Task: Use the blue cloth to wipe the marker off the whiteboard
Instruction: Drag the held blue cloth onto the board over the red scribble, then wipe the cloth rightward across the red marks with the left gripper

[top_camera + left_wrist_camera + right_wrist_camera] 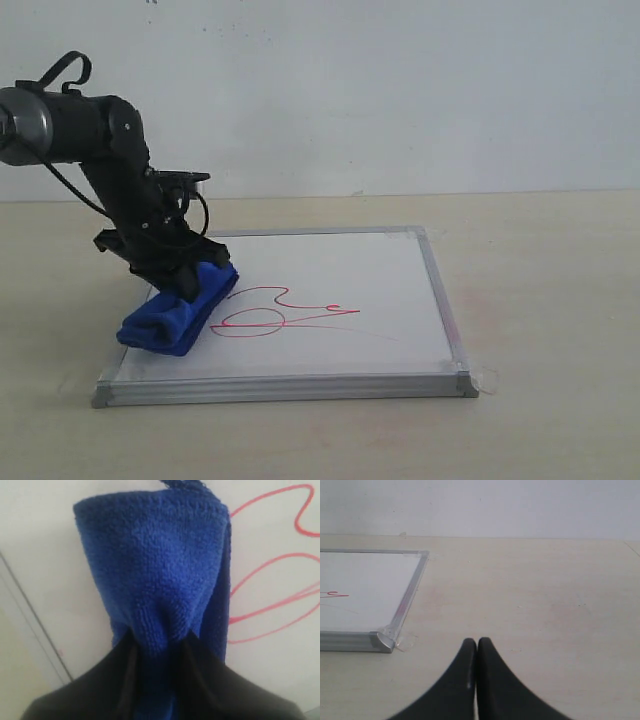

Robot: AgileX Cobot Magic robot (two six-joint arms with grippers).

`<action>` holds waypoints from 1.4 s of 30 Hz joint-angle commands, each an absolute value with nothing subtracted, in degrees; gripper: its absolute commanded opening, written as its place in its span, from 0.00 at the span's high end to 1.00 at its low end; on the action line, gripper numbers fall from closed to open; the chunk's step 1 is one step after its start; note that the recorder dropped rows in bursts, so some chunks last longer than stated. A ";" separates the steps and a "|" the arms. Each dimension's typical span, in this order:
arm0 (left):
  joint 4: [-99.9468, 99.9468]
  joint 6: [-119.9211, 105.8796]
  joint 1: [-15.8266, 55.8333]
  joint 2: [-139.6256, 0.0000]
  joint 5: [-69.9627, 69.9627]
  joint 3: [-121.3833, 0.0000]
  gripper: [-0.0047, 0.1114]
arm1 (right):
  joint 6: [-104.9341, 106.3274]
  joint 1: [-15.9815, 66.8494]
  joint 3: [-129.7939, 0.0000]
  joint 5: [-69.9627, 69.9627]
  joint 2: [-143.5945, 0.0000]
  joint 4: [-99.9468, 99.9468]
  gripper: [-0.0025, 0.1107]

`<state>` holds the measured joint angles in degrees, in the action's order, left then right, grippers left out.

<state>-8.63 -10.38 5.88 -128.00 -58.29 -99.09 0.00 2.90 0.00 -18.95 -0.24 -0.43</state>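
Exterior view: whiteboard (350,265) flat on the table (550,300), short of the table's far edge; near edge in view. Blue cloth (180,310) lies on the board's side toward the table's left edge; left end effector (185,272) pinching its far end, fingertips half buried in fabric. Red marker (270,320) just beside the cloth; whether touching, cannot tell. Right end effector (477,644) seen only in its wrist view; fingers pressed together over bare table past a board corner.
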 commanded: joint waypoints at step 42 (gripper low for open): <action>3.42 2.20 16.90 -133.61 -38.61 -99.36 0.93 | 0.00 2.55 0.00 -18.63 0.00 -0.31 0.98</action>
<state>7.70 2.28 12.77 -131.99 -40.45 -99.83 0.00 2.90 0.00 -18.95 -0.24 -0.43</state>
